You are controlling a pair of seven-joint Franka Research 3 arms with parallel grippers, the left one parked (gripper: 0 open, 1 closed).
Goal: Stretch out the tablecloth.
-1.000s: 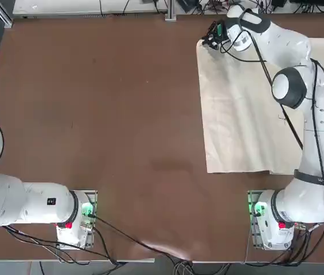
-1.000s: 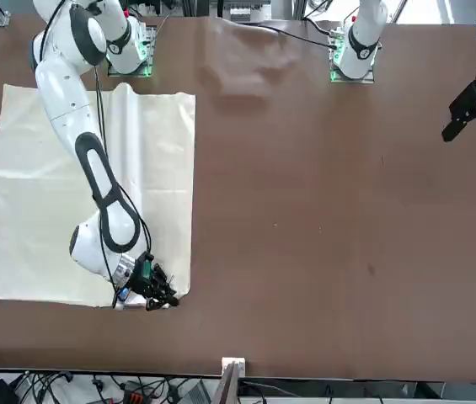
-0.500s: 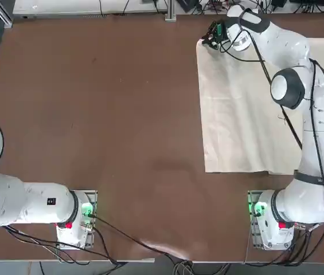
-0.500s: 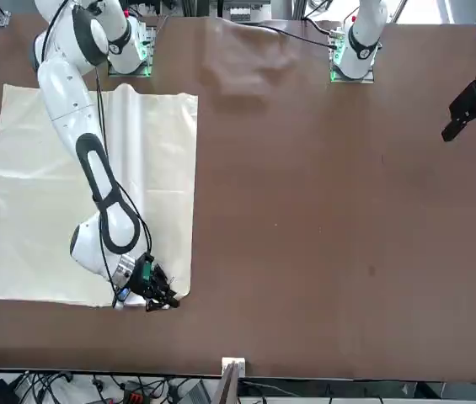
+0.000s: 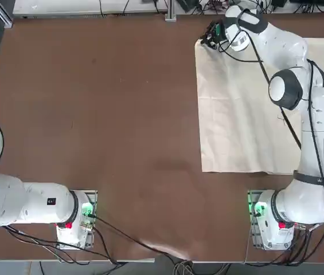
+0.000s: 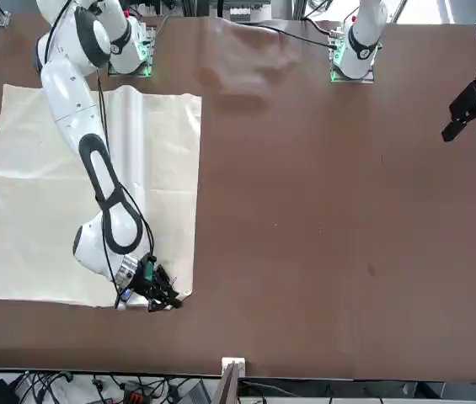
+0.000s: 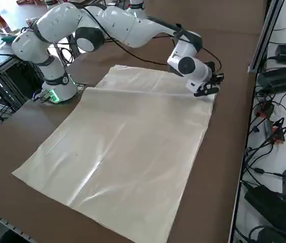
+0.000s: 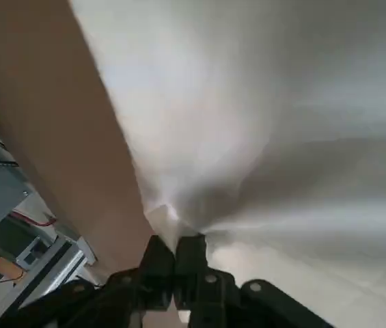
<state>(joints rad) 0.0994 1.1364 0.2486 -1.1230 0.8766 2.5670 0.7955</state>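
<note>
The cream tablecloth [image 5: 248, 114] lies flat on the right part of the brown table, with faint creases and a long ridge near one side [image 6: 132, 168]. My right gripper [image 5: 207, 41] is low at the cloth's far corner, nearest the table's middle, and shut on that corner. In the front view the gripper [image 6: 170, 301] sits at the cloth's near corner by the table edge. The right side view shows the gripper [image 7: 207, 90] pinching the corner of the sheet [image 7: 127, 147]. In the wrist view the fingers [image 8: 174, 256] are closed on a bunched tip of the fabric [image 8: 281, 102].
Bare brown tabletop [image 5: 93, 114] stretches across the left and middle. The table's far edge [image 5: 167, 16] runs just beyond the gripper. Cables and power bricks [image 7: 279, 152] lie off the table past that edge.
The gripper has pulled the held corner slightly toward the table's middle, and the cloth's inner edge has slid that way with it.
</note>
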